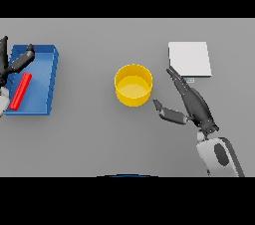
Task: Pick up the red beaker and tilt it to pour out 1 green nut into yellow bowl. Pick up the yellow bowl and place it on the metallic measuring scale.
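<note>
At the far left my left hand point(14, 62) hangs over the blue tray point(47, 77), fingers spread and holding nothing; the red beaker point(21, 91) lies tilted inside the tray. Mid-worktop point(84, 134) sits the yellow bowl point(133, 85), upright. Just right of it, my right hand point(191, 104) is splayed apart, thumb toward the bowl, fingertips near the white scale point(189, 58)

Right hand point(195, 105) reaches forward at centre-right, fingers straight, thumb spread left. Left hand point(11, 62) at far left, fingers spread.
</note>
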`<state>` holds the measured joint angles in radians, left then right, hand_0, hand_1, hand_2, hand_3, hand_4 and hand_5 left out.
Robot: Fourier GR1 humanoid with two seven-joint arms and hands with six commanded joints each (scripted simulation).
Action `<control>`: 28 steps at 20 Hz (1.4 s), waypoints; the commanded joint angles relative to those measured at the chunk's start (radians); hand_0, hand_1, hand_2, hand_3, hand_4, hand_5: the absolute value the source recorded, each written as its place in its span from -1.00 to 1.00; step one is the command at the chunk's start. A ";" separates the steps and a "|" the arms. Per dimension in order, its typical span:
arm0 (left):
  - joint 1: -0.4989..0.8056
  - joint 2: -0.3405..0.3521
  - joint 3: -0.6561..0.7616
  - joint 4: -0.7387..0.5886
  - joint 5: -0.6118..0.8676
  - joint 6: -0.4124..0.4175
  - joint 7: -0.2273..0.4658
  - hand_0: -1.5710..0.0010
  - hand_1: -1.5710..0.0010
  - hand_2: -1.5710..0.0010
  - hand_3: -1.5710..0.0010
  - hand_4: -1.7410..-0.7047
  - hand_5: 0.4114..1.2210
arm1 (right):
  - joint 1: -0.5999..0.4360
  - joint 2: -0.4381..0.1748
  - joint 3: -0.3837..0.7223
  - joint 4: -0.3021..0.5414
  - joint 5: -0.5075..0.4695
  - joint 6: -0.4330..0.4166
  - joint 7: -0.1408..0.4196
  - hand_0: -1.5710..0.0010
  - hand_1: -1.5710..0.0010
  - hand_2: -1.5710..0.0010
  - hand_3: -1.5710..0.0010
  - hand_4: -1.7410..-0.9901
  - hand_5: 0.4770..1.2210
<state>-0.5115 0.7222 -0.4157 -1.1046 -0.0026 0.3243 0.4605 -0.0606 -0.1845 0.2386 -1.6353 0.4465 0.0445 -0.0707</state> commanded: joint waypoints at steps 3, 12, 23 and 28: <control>0.006 -0.008 -0.003 0.006 -0.002 0.008 -0.022 0.97 0.98 0.98 0.98 0.93 -0.37 | -0.107 -0.094 0.058 0.032 0.089 0.088 0.017 1.00 1.00 1.00 1.00 0.65 -0.47; 0.000 0.013 -0.011 -0.003 -0.005 -0.011 -0.003 1.00 1.00 1.00 1.00 0.93 -0.29 | -0.415 -0.237 0.272 0.212 0.324 0.271 -0.088 1.00 1.00 1.00 1.00 0.37 -0.40; 0.014 0.020 0.001 0.006 -0.001 0.003 -0.031 1.00 1.00 1.00 1.00 0.93 -0.29 | -0.613 -0.164 0.423 0.446 0.419 0.386 -0.128 1.00 1.00 1.00 1.00 0.32 -0.32; 0.023 0.026 0.004 -0.001 0.009 -0.005 -0.038 1.00 1.00 1.00 1.00 0.92 -0.29 | -0.672 -0.124 0.456 0.525 0.447 0.393 -0.119 1.00 1.00 1.00 1.00 0.28 -0.31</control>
<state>-0.4889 0.7480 -0.4116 -1.1056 0.0060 0.3194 0.4229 -0.7329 -0.3082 0.6946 -1.1100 0.8939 0.4367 -0.1863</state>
